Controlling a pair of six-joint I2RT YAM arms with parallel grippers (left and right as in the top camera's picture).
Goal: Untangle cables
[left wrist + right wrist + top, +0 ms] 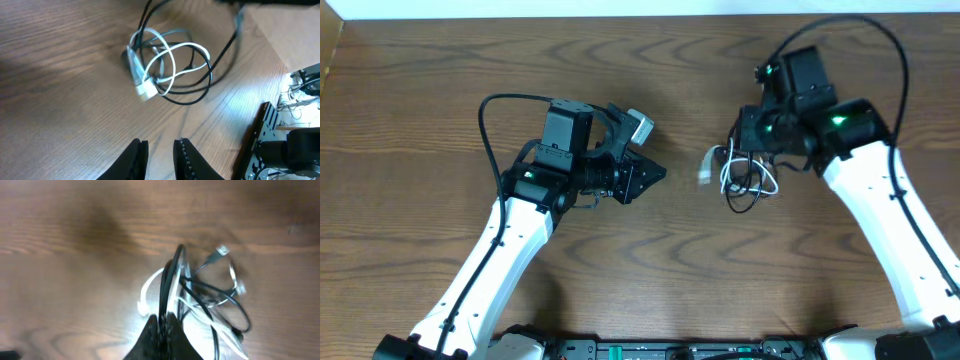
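The cables (745,178) are a small tangle of thin black and white cords hanging from my right gripper above the wooden table right of centre, with a white plug (707,168) sticking out to the left. My right gripper (740,150) sits at the top of the tangle. In the right wrist view my right gripper (164,320) is shut on a black loop (167,282) of the cables, and the other loops (220,300) spread out to the right. My left gripper (658,173) points at the tangle from the left without touching it. In the left wrist view the cables (170,65) lie ahead of my left gripper (161,145), which is slightly open and empty.
The wooden table (640,60) runs to a pale wall strip at the back. A thick black arm cable (490,120) arcs beside the left arm, and another (880,30) loops above the right arm. Past the table's edge, dark equipment (295,145) shows.
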